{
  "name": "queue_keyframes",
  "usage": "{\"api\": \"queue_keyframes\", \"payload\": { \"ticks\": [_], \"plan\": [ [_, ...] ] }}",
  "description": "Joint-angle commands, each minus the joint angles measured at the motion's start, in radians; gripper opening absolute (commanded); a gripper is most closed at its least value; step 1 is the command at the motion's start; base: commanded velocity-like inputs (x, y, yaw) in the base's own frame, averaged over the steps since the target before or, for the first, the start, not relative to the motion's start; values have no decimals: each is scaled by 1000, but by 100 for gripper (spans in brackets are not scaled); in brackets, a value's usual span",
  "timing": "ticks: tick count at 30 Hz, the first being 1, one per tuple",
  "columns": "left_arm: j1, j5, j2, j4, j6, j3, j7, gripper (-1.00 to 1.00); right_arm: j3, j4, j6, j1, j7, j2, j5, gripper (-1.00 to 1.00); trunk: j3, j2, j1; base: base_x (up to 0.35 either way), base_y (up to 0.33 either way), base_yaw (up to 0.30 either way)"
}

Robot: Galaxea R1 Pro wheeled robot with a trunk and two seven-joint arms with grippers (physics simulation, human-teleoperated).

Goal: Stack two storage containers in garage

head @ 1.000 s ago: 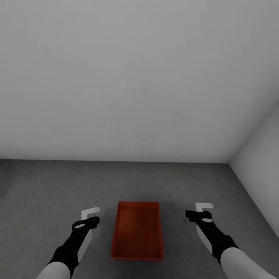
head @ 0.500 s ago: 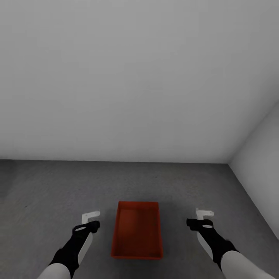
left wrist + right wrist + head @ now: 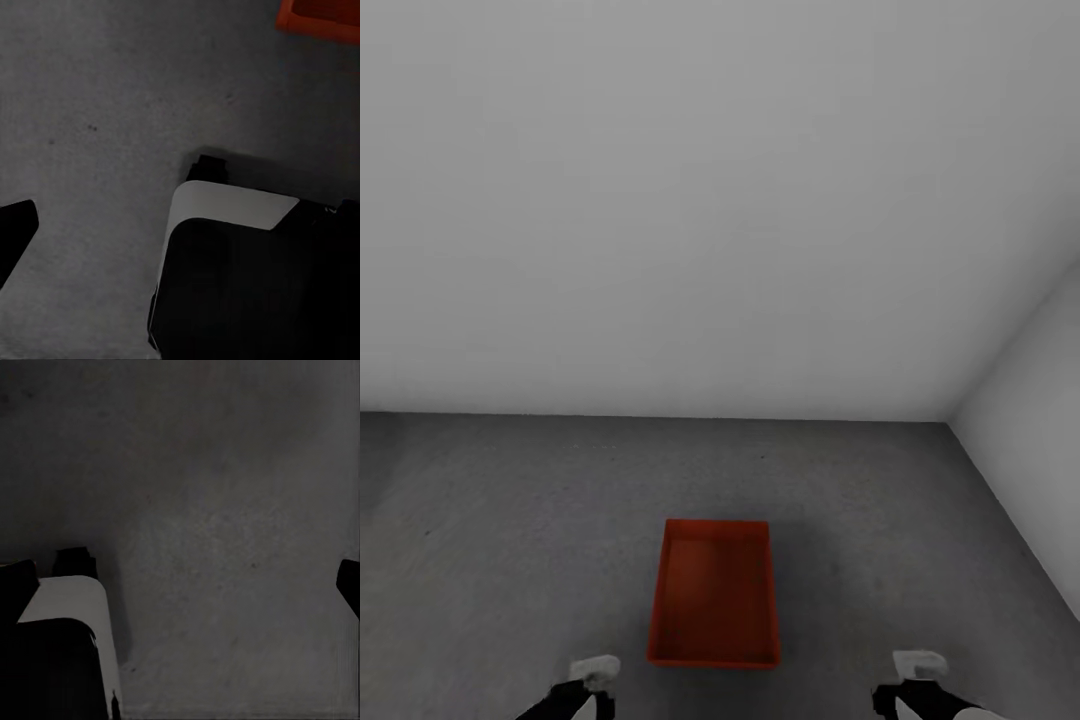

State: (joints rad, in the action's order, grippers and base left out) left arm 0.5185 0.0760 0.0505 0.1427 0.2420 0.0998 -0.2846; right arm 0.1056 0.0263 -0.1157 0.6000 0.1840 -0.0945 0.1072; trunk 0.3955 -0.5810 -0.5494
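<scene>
One orange-red storage container (image 3: 712, 598) rests on the dark grey garage floor (image 3: 510, 520), its long side pointing away from me and its inside bare. A corner of the container (image 3: 319, 15) also shows in the left wrist view. My left gripper (image 3: 594, 674) sits at the lower edge of the head view, left of the box and nearer to me, apart from it. My right gripper (image 3: 917, 668) mirrors it on the box's right. Both hold nothing. In the right wrist view the black fingertips (image 3: 16, 580) stand wide apart over bare floor.
A plain white-grey wall (image 3: 710, 220) runs across behind the box, and a second wall (image 3: 1030, 440) meets it in a corner at the right. A black and white part of my own body (image 3: 232, 277) shows below each wrist.
Both arms have drawn back toward me, so that just the gripper tips remain at the picture's lower edge. The container has stayed where it was.
</scene>
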Motion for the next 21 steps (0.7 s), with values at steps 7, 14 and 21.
{"api": "queue_keyframes", "payload": {
  "ticks": [7,14,21],
  "plan": [
    [0,14,10,-130,5,6,-6,100,9,7,9,-121,2,-1,10,100,1,-1,0,-2,0,0],
    [-4,18,8,-142,7,9,-12,100,9,7,8,-137,3,-1,8,100,1,-1,0,-223,0,0],
    [-6,20,-23,-144,7,11,-10,100,9,7,7,-138,2,-1,7,100,1,-1,0,-334,0,0]
  ]
}}
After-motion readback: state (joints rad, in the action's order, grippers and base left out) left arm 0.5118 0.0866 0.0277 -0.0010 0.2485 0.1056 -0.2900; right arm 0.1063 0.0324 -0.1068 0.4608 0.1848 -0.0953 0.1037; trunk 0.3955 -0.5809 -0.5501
